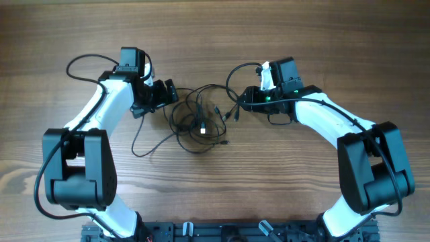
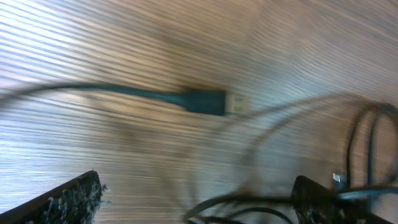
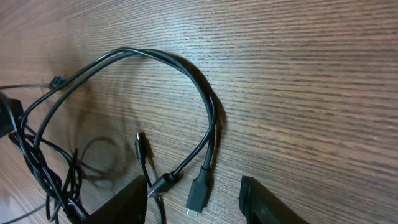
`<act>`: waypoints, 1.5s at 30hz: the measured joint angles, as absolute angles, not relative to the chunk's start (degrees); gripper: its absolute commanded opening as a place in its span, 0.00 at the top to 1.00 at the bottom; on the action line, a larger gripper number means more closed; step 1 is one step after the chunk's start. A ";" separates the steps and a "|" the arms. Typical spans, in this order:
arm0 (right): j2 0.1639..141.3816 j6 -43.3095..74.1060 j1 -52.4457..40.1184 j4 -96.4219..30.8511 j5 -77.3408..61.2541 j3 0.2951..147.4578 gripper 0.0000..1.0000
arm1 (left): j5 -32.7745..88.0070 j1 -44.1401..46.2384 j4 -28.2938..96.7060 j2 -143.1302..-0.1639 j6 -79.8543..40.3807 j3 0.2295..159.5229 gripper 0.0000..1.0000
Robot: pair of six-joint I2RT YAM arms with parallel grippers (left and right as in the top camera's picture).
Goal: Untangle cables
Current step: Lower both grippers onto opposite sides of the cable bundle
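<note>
Left gripper (image 1: 163, 94) stands at the left edge of the cables (image 1: 201, 124), which lie in a loose tangle of overlapping loops at mid-table, btwn the two arms. Left wrist view: fingers (image 2: 68, 199) spread wide, nothing clamped. Blurred dark strands run across the gap near the far finger; contact cannot be confirmed. A dark cord ending in a flat USB-type plug (image 2: 210, 101) lies flat on the wood beyond the fingertips, apart from them. Right gripper (image 1: 240, 101) sits at the right edge of the tangle, low to the table (image 1: 215, 40). Right wrist view: fingers (image 3: 267, 202) also apart, not gripping. A small plug end (image 3: 198, 191) lies on the surface btwn them, closer to the one on the view's left; touching or not, cannot tell. Two strands run together in an arch (image 3: 186, 68) ahead of that gripper, then drop back toward the plug. A second, thinner plug tip (image 3: 139, 148) lies inside the arch. Remaining strands bunch and cross at the left of that view. One long single strand trails from the tangle toward the left arm's side, per overhead. Wood-grain surface throughout.
</note>
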State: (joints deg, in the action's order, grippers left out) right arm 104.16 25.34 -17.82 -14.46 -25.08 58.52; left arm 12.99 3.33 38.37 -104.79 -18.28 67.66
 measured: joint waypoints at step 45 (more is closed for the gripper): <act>104.60 34.70 -19.73 -14.39 -25.93 58.52 0.51 | 16.69 4.89 45.36 -108.44 -8.51 75.79 0.43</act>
State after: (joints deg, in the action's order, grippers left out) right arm 104.60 34.70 -19.73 -14.39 -25.93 58.52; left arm 16.69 4.89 45.36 -108.44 -8.51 75.79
